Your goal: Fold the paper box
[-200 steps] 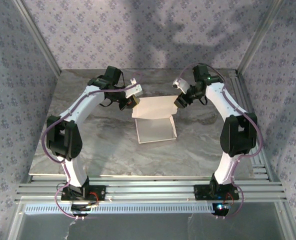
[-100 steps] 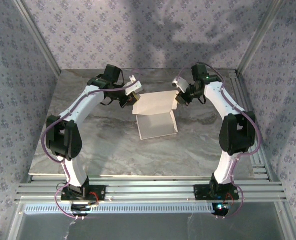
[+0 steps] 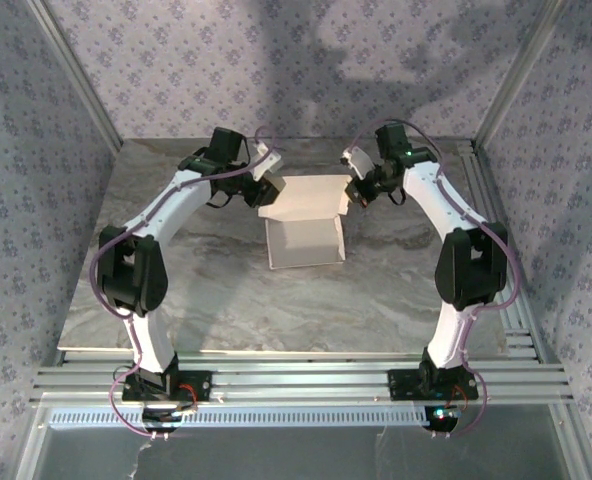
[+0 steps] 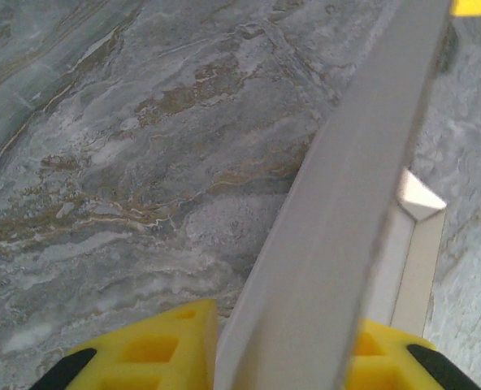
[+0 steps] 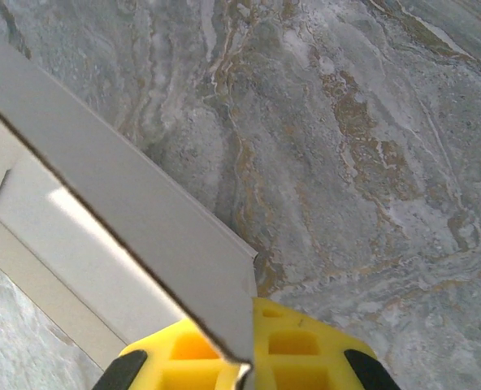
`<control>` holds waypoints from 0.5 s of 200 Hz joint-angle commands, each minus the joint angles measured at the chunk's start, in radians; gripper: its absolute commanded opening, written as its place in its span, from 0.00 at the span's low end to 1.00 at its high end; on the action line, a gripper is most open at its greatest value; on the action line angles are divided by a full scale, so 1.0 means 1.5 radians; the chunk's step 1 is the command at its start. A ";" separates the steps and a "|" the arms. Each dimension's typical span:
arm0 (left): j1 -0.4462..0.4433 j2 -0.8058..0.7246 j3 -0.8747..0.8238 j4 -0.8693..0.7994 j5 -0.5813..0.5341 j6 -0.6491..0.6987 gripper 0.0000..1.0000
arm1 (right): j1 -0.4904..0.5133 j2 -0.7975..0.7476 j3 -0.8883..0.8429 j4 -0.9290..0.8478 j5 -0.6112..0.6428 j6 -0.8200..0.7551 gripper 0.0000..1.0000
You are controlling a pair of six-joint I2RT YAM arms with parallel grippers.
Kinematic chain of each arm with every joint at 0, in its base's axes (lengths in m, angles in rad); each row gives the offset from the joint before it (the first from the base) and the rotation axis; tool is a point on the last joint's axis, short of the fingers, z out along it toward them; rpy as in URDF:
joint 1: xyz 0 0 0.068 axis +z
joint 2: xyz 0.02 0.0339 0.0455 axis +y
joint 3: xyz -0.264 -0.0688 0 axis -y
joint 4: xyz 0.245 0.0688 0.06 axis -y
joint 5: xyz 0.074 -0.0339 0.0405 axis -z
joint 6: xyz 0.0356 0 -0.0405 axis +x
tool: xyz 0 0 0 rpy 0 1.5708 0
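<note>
At the far middle of the table, pinches the right-hand flap of the paper box in the right gripper, pressed tight on the card. Straddles the left flap with the left gripper; slack, not clamped. Holds the rear panel raised between both, front panel standing upright.

Lower half of the frame, the table lay bare, centre blocked by the paper box, its rear panel standing up, left gripper and right gripper crowding its upper corners, bare strip above it.
</note>
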 commanded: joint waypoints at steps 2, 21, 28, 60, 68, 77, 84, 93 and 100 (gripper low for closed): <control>-0.005 0.011 0.011 0.026 -0.006 -0.077 0.30 | 0.013 0.007 0.020 0.019 0.024 0.068 0.00; -0.004 0.004 -0.007 0.016 -0.040 -0.067 0.32 | 0.018 0.007 0.014 0.018 0.039 0.054 0.00; -0.002 0.003 -0.012 0.008 -0.051 -0.056 0.33 | 0.016 0.007 0.016 0.015 0.039 0.050 0.00; 0.020 -0.005 -0.039 0.000 -0.052 -0.040 0.36 | 0.007 0.014 0.028 0.007 0.029 0.044 0.00; 0.026 -0.008 -0.049 0.004 -0.050 -0.037 0.37 | 0.007 0.017 0.033 0.000 0.026 0.038 0.00; 0.032 -0.011 -0.058 0.010 -0.041 -0.032 0.38 | 0.008 0.020 0.037 -0.007 0.022 0.030 0.00; 0.037 -0.013 -0.066 0.015 -0.037 -0.029 0.38 | 0.007 0.022 0.037 -0.009 0.019 0.024 0.00; 0.043 -0.012 -0.070 0.019 -0.026 -0.023 0.38 | 0.007 0.022 0.036 -0.009 0.017 0.019 0.00; 0.048 -0.010 -0.073 0.022 -0.018 -0.019 0.38 | 0.006 0.021 0.037 -0.009 0.016 0.018 0.00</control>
